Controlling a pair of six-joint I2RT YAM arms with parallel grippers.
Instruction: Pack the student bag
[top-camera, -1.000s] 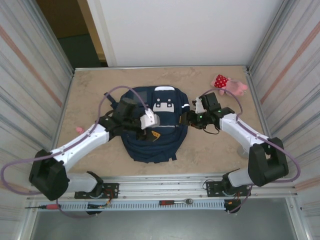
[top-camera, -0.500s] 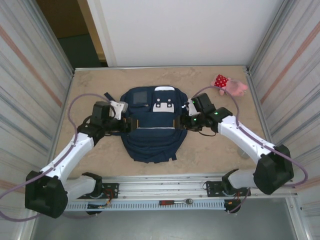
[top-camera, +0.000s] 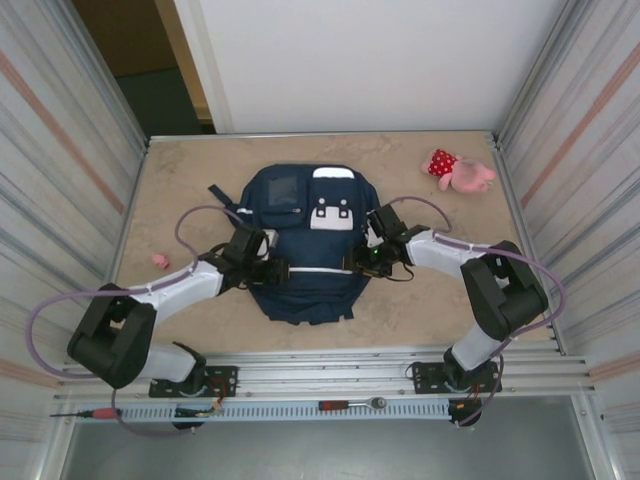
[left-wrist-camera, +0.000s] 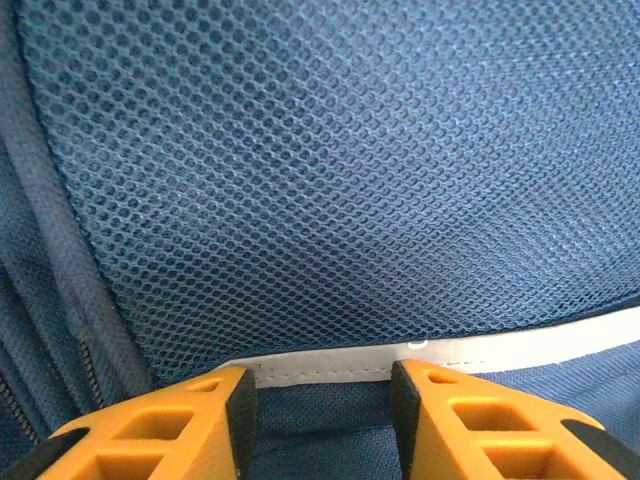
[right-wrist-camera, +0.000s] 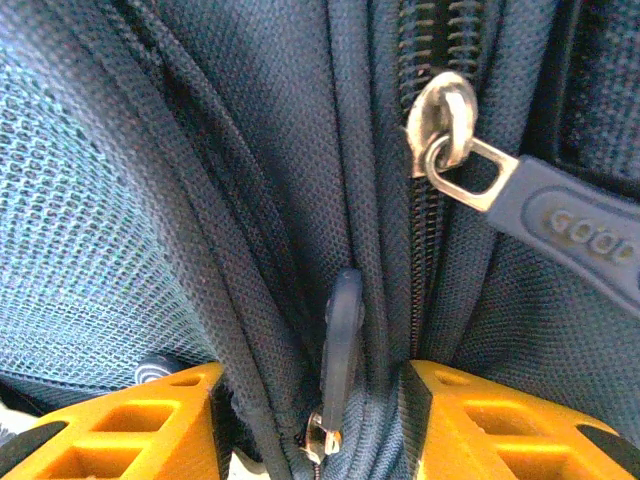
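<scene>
- The backpack (top-camera: 300, 290) lies flat in the middle of the table (top-camera: 170, 190). The pink toy (top-camera: 462, 173) rests well apart from it, near the far right corner.
- My left gripper (left-wrist-camera: 322, 388) is half open and pressed on the bag just below the mesh pocket (left-wrist-camera: 320, 180). The white stripe (left-wrist-camera: 330, 362) crosses the gap, and I see nothing clamped.
- My right gripper (right-wrist-camera: 318, 385) is half open too, astride a seam, with a small dark zipper tab (right-wrist-camera: 343, 320) between the fingers. I cannot tell if it pinches yet.
- I judge the step is opening a compartment. I would close the right fingers squarely on that tab, not on the folds beside it.
- The left one should hold the cloth down, so the zipper slides and the bag is not dragged.
- The bigger tab (right-wrist-camera: 560, 215) with the metal ring sits outside the fingers, and I must not confuse them.
</scene>
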